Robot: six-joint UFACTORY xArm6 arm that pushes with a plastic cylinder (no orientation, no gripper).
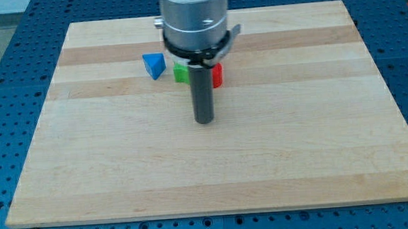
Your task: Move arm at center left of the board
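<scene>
My tip (pixel 203 119) rests on the wooden board (pixel 122 169) a little left of its middle. The dark rod rises from it to the grey arm body at the view's top. A blue triangular block (pixel 155 65) lies up and to the left of the tip. A green block (pixel 181 73) sits just above the tip, partly hidden by the rod. A red block (pixel 218 75) sits up and to the right of the tip, also partly hidden behind the rod. The tip touches none of them.
The board lies on a blue perforated table (pixel 5 105) that shows around all its edges.
</scene>
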